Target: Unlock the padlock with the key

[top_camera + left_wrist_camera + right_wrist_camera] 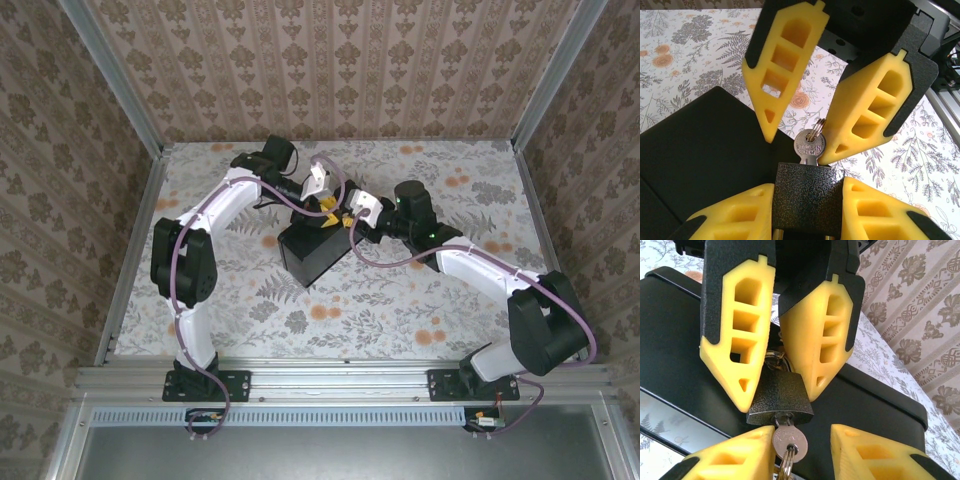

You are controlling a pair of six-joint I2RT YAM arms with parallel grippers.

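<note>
Floral tabletop [400,300] roomy; left claw [807,192] clamps padlock [780,395]; right claw [802,432] released, straddling key [809,145].

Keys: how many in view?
1. The key sits in the keyhole of the padlock, a ring through its head. Others could lie hidden behind the black box.

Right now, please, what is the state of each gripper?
Left gripper: closed on the padlock.
Right gripper: open around the key, not yet clamped on it.
</note>
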